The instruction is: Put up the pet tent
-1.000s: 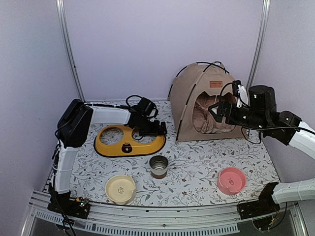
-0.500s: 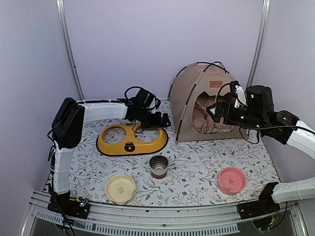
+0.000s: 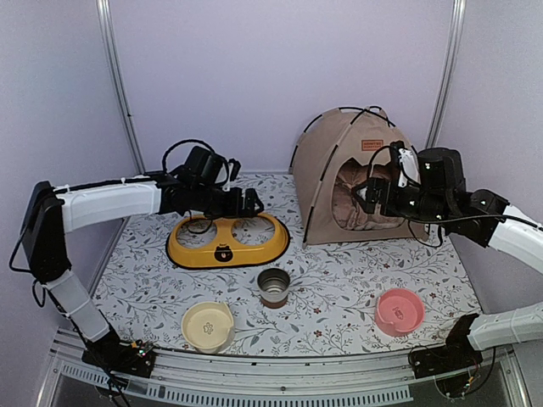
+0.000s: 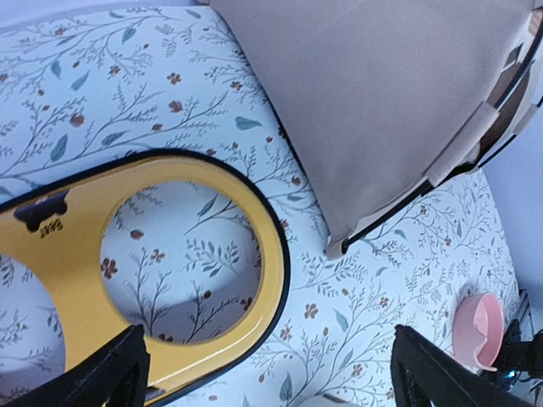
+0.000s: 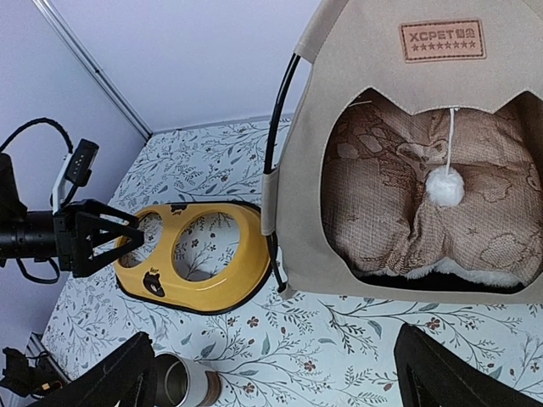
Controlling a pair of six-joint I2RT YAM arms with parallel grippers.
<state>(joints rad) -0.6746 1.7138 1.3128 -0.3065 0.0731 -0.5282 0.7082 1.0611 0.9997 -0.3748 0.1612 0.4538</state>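
Lavender walls box in the floral-print table. On it the tan-beige fabric pet tent with thin black crossed poles stands upright directly ahead of your right gripper, its doorway facing the fingers. Over the last second your left gripper has risen from the right end of the yellow bowl stand. It now hovers over the far edge of the yellow two-hole plastic bowl stand, with the tent off to its right. Both grippers are spread wide and carry nothing: each wrist view shows the two fingertips far apart with only the scene beyond between them. Your right gripper has edged a little nearer the opening, where the pinkish-beige patterned cushion lies inside and the white pom-pom hangs in front of it. With the poles arched and the walls taut, you can judge the tent essentially set up.
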